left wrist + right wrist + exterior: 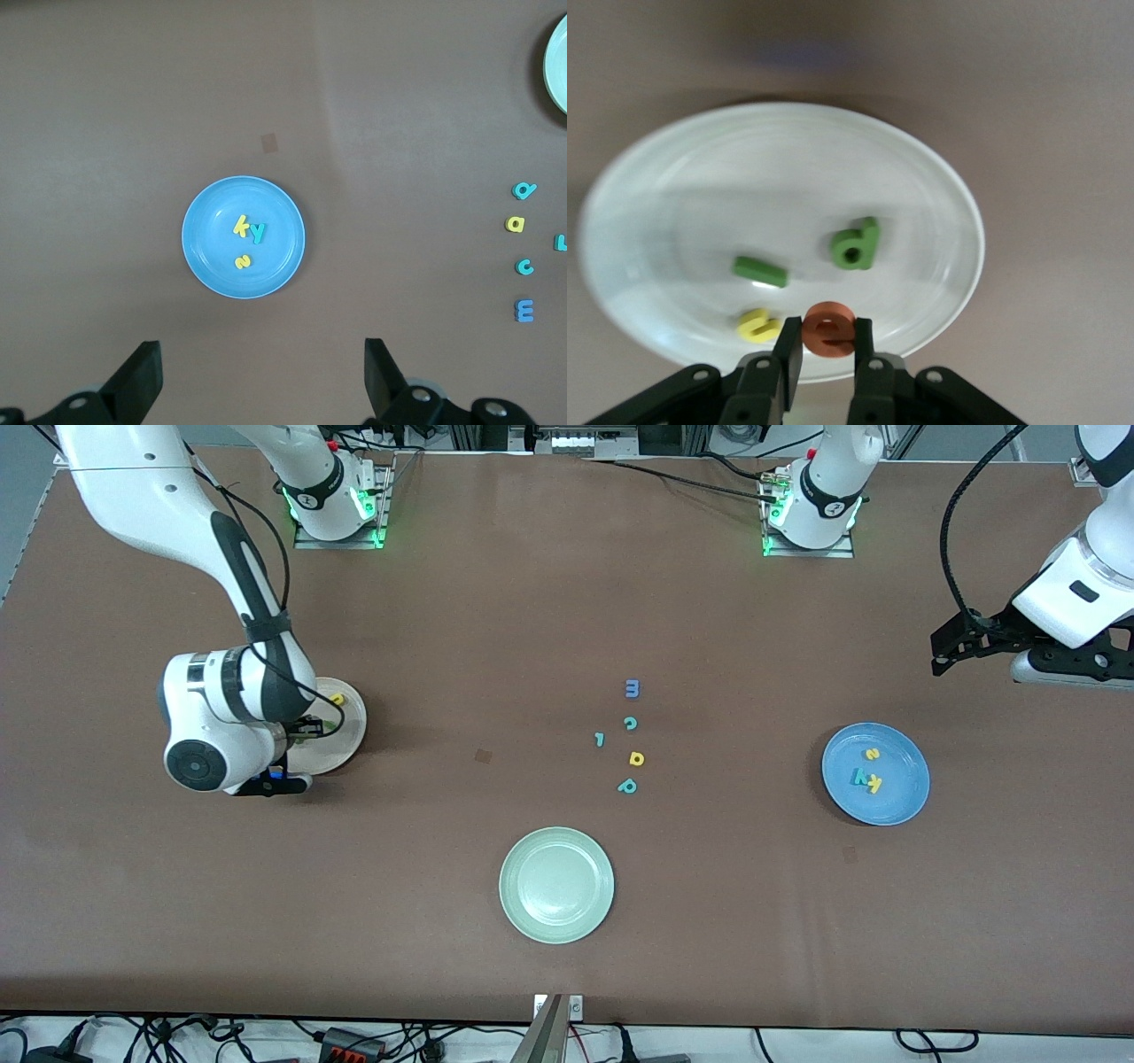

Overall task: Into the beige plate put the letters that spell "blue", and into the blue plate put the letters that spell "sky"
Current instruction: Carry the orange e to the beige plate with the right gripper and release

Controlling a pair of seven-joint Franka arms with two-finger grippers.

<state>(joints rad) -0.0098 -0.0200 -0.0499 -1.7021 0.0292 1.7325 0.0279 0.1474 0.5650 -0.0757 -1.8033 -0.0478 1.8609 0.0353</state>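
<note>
With k, s, y in the blue plate point(904, 797) and three letters in the beige plate point(921, 177), the orange e point(829, 329) is pinched in the right gripper point(826, 350) over that plate, while the left gripper point(261, 376) waits wide open above the blue plate.

I counted three plates: one beige plate point(957, 221), one blue plate point(899, 802) and one pale green plate point(556, 884).

Foam letters came to twelve. Four sat at the beige one: a green b-shape point(856, 244), a green bar point(760, 271), a yellow u point(757, 325) and an orange e point(828, 329). Three lay in the blue: a yellow k point(242, 226), a teal y point(257, 232), a yellow s point(242, 261).

Five loose letters point(630, 737) lay on the table point(443, 646): three teal, one yellow, one blue.
</note>
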